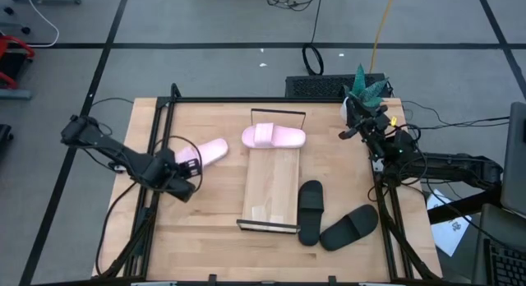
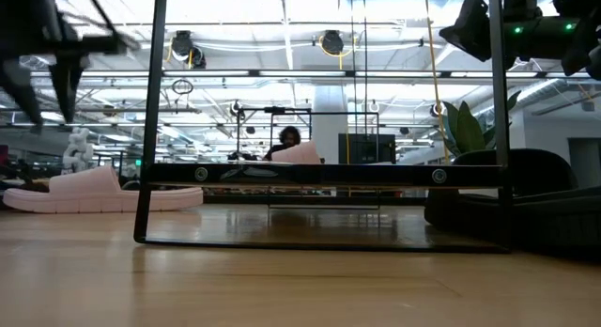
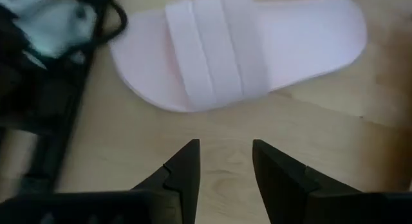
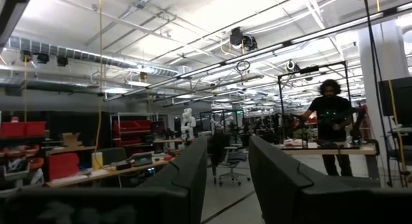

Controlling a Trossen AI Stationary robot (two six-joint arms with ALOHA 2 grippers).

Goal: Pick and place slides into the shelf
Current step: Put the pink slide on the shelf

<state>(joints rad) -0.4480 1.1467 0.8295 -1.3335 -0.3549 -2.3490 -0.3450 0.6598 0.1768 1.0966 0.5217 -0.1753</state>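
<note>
Left gripper fingers part-open, holding nothing; pink slide lies just past the tips, not touching. Right gripper fingers also narrowly apart, empty, pointing at the room w/ a person beyond.

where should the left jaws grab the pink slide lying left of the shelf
Grip the pink slide across its wide strap, coming straight down from above: it lies flat, sole down, and the raised strap arches off the footbed, giving the left gripper something to close around.
</note>
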